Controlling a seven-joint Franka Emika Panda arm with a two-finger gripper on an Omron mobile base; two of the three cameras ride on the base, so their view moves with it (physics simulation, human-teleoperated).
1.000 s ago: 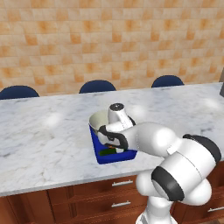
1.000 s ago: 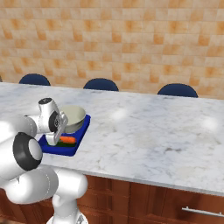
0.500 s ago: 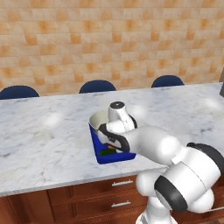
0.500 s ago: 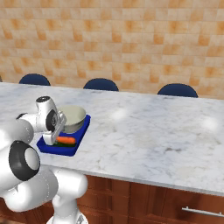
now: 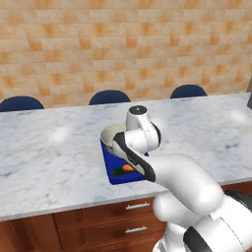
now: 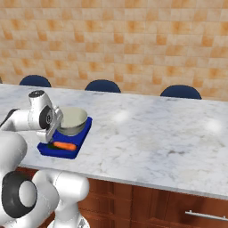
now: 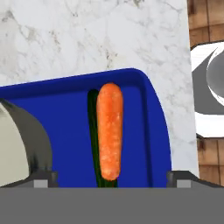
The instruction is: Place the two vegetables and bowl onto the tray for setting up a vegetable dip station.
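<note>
**A:** Counting from the near edge: one flat deep-blue rectangular tray with a low raised rim (image 7: 151,131), sitting on the white-veined marble counter (image 6: 147,133) close to its front edge.

**B:** And on it?

**A:** One short orange carrot (image 7: 109,131), smooth and round-ended, resting partly on top of the cucumber. One dark green cucumber (image 7: 92,109) right under it, touching along its length and mostly hidden under the carrot in the hand view.

**B:** So two vegetables, both on the blue.

**A:** Both on the blue, at the tray's front end. Just behind them, one round, deep, pale grey-beige bowl (image 6: 73,120), lighter inside, sitting upright on the back part of the tray. It spans nearly the tray's whole width.

**B:** The gripper?

**A:** One two-finger gripper (image 7: 109,177) of the white arm, hanging over the vegetables. Its jaws stand wide apart, one tip either side of the carrot, neither touching it. Nothing is between them but air.

**B:** Farther back?

**A:** Bare marble runs on behind the tray, then three dark blue rounded chair backs (image 5: 109,96) peeking over the counter's far edge, spaced well apart. Behind them, the orange and tan tiled wall (image 5: 123,44).

**B:** Below the counter?

**A:** Reddish-brown wooden drawers (image 5: 98,221) with slim metal handles under the front edge.
</note>
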